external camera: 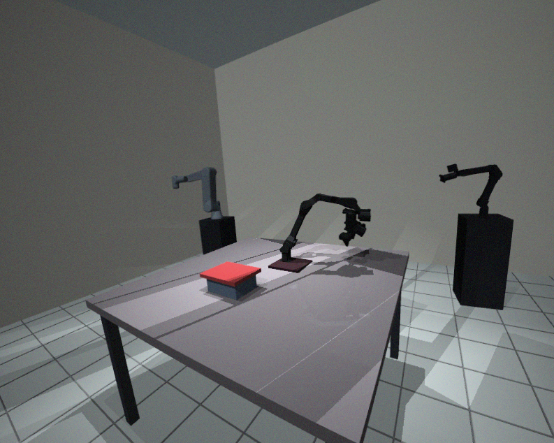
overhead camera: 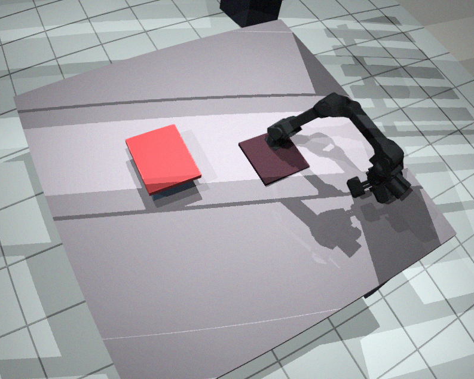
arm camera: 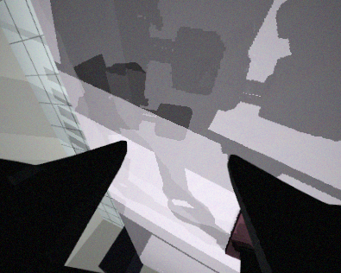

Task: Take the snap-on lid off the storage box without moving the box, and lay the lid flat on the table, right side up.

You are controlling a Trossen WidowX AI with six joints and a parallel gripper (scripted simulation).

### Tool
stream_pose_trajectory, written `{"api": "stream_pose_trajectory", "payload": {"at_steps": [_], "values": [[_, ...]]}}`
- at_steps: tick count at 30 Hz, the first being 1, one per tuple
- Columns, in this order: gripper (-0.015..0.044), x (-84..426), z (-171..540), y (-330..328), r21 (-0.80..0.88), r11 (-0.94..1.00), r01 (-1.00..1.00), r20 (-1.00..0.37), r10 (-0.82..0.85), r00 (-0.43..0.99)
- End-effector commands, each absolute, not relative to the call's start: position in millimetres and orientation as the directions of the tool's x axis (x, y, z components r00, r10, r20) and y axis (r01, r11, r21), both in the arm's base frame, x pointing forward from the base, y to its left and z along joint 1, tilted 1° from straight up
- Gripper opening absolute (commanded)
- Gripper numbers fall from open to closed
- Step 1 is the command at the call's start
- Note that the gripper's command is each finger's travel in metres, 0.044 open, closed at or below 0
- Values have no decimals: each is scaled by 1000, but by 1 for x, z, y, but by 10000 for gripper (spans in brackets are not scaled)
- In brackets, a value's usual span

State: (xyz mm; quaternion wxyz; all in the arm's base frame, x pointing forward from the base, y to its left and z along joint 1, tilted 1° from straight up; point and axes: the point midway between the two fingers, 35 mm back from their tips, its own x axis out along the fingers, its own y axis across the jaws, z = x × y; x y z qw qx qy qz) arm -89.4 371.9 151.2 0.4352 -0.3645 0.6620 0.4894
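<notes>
The red lid (overhead camera: 161,159) (external camera: 229,271) lies flat on top of the blue-grey storage box (overhead camera: 176,190) (external camera: 227,289), overhanging its sides. The box stands on the table (overhead camera: 180,277) (external camera: 286,333), on the far side of the arm's base from the gripper. My gripper (arm camera: 177,153) (external camera: 346,240) is open, with nothing between its two black fingers. It hangs above the table, well away from the lid and box. Neither the lid nor the box shows in the wrist view. The box's inside is hidden under the lid.
The arm's dark red base plate (overhead camera: 265,169) (external camera: 291,265) lies between the box and the gripper. Beyond the table, a black arm stands on a pedestal (external camera: 482,262) and a grey arm on another pedestal (external camera: 217,234). Shadows and bright bands cross the tabletop.
</notes>
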Motion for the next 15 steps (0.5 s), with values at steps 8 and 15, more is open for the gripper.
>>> {"api": "stream_pose_trajectory", "payload": {"at_steps": [8, 15], "values": [[235, -87, 229, 365, 381, 308, -872, -923, 61, -381], [235, -60, 231, 369, 386, 359, -850, -922, 120, -368]]}}
